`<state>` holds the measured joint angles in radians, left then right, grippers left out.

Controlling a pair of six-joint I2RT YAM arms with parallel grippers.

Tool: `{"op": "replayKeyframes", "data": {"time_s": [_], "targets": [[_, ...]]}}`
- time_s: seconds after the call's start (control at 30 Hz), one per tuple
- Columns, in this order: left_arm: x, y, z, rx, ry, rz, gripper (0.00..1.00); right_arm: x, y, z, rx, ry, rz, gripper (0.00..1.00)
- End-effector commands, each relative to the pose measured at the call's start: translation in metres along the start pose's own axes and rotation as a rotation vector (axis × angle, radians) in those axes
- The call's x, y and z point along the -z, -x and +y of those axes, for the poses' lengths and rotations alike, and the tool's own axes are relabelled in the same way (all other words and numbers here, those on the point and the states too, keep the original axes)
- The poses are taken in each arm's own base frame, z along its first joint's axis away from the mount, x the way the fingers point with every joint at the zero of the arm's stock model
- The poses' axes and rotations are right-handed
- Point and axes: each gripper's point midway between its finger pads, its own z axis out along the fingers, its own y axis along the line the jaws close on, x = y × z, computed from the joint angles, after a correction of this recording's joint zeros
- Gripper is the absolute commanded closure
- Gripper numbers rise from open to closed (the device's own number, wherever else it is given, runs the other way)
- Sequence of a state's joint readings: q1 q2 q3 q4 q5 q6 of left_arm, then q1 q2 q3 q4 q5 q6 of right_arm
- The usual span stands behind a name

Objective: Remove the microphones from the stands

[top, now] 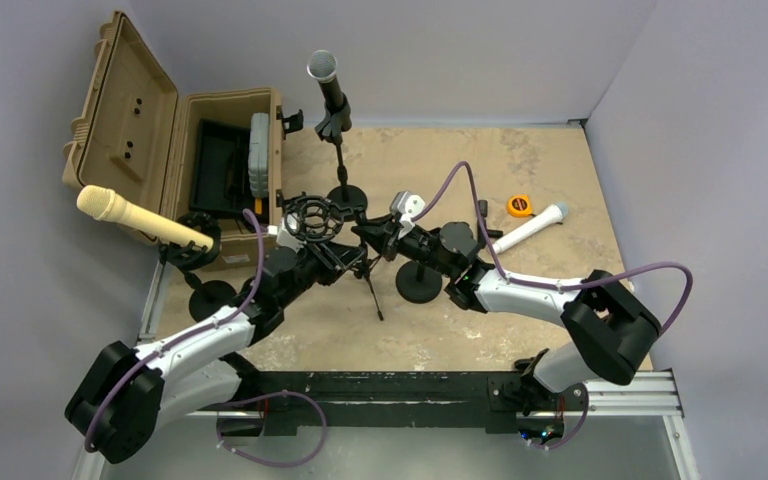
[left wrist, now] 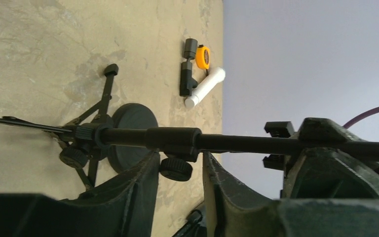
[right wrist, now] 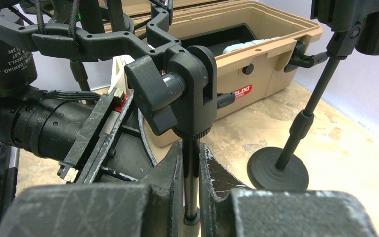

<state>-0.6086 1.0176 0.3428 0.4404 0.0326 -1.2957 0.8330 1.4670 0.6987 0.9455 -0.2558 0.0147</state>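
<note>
An empty black shock mount [top: 310,218] tops a tripod stand [top: 372,295] at mid table. My right gripper [top: 373,240] is shut on the stand's thin pole [right wrist: 191,163] just under the mount's swivel [right wrist: 187,96]. My left gripper [top: 345,262] is open, its fingers [left wrist: 138,182] either side of the clamp knob [left wrist: 175,169] under the stand's tube [left wrist: 246,143]. A black microphone with a silver head [top: 326,80] sits in a stand at the back. A beige microphone [top: 135,215] sits in a stand at the left.
An open tan case [top: 210,150] stands at the back left. A white cylinder [top: 530,228], an orange tape measure [top: 520,205] and a small black fitting [left wrist: 187,69] lie at the right. A round stand base [top: 419,288] sits by my right arm; another base [right wrist: 278,170] sits further back.
</note>
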Motion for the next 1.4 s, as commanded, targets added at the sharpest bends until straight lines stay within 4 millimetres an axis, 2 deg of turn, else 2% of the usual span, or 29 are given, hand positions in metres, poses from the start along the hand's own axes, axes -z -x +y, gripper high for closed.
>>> {"op": "replayKeyframes", "data": {"time_s": [0.0,0.17,0.27,0.4,0.5,0.7,0.73,0.83,0.9,1.07,1.1,1.2,1.37], "targets": [[-0.006,0.012,-0.024,-0.054,-0.066,-0.038,0.72,-0.004,0.017,0.002,0.023,0.016,-0.05,1.0],[-0.011,0.007,-0.024,-0.01,-0.074,-0.014,0.89,-0.004,0.017,0.002,0.022,0.016,-0.047,1.0],[-0.01,0.006,-0.021,0.086,-0.082,-0.02,1.0,-0.004,0.016,0.001,0.022,0.015,-0.045,1.0],[-0.004,0.008,-0.011,0.33,-0.099,-0.047,1.0,-0.004,0.015,0.001,0.021,0.016,-0.045,1.0],[0.001,0.013,-0.019,0.472,-0.162,-0.059,1.0,-0.005,0.014,0.001,0.02,0.016,-0.042,1.0],[0.004,0.023,-0.036,0.55,-0.221,-0.071,1.0,-0.005,0.014,0.001,0.02,0.016,-0.041,1.0],[0.004,0.022,-0.037,0.546,-0.223,-0.066,0.99,-0.005,0.013,0.001,0.02,0.016,-0.04,1.0],[0.003,0.019,-0.037,0.51,-0.212,-0.054,0.78,-0.005,0.013,0.001,0.019,0.015,-0.038,1.0],[0.003,0.011,-0.038,0.446,-0.197,-0.018,0.7,-0.005,0.013,0.0,0.02,0.011,-0.038,1.0],[0.013,0.005,-0.046,0.217,-0.14,0.014,0.58,-0.005,0.013,-0.004,0.017,-0.013,-0.033,1.0],[0.015,0.004,-0.039,0.169,-0.099,0.02,0.56,-0.005,0.013,-0.005,0.017,-0.018,-0.032,1.0],[0.027,0.002,-0.035,0.063,-0.064,0.032,0.5,-0.006,0.012,-0.006,0.015,-0.028,-0.027,1.0],[0.038,-0.01,-0.019,0.004,-0.027,0.083,0.45,-0.007,0.015,-0.011,0.014,-0.054,-0.034,1.0]]}}
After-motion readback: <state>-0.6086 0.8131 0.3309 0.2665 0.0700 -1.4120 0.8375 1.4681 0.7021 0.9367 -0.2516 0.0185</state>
